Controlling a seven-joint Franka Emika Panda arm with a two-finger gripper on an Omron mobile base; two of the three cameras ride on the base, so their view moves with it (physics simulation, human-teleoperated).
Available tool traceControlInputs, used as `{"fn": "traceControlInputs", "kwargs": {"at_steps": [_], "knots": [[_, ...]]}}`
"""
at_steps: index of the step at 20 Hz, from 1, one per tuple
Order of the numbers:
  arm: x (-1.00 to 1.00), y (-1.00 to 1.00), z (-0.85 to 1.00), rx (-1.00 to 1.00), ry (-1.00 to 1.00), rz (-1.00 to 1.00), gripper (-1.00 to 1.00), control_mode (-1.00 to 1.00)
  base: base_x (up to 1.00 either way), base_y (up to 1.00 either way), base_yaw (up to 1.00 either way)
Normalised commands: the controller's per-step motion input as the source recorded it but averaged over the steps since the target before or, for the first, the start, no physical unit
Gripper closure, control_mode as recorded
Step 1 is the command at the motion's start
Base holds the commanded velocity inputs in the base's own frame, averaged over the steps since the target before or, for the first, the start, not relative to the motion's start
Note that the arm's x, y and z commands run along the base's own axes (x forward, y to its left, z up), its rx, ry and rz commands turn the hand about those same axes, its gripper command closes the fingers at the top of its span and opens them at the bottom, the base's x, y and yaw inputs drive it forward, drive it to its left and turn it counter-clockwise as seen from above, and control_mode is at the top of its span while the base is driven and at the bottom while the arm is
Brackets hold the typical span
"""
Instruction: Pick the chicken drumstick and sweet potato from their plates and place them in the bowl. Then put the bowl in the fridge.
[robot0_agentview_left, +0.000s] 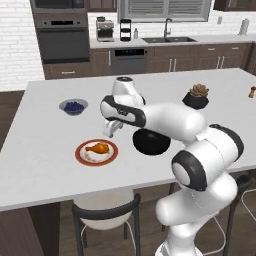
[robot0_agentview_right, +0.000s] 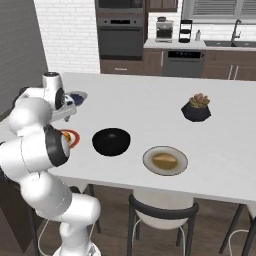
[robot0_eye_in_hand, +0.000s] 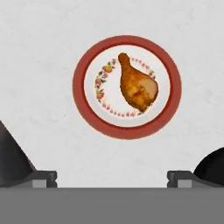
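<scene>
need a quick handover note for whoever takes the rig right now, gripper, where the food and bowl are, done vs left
Gripper: open, holding nothing, hovering above the drumstick, fingers spread wide.
Drumstick: lying on the red-rimmed plate, untouched.
Sweet potato: on the grey plate, to the right of the bowl in the right base view.
Bowl: black, on the counter between the two plates, nothing visible in it.
Done: nothing moved so far.
Left: grasp the drumstick, put it in the bowl, then the sweet potato, then carry the bowl to the fridge.
</scene>
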Motion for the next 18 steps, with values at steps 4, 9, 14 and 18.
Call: {"fn": "traceControlInputs", "kwargs": {"at_steps": [4,9,14,18], "knots": [[0.27,0.02,-0.36,-0.01,0.07,0.28,-1.00,-1.00,0.00,0.00,0.00],[0.40,0.16,-0.30,-0.01,0.13,0.18,-1.00,-1.00,0.00,0.00,0.00],[0.26,0.55,-0.34,-0.09,0.00,0.04,-1.00,-1.00,0.00,0.00,0.00],[0.23,0.43,-0.33,-0.15,0.00,0.00,-1.00,-1.00,0.00,0.00,0.00]]}}
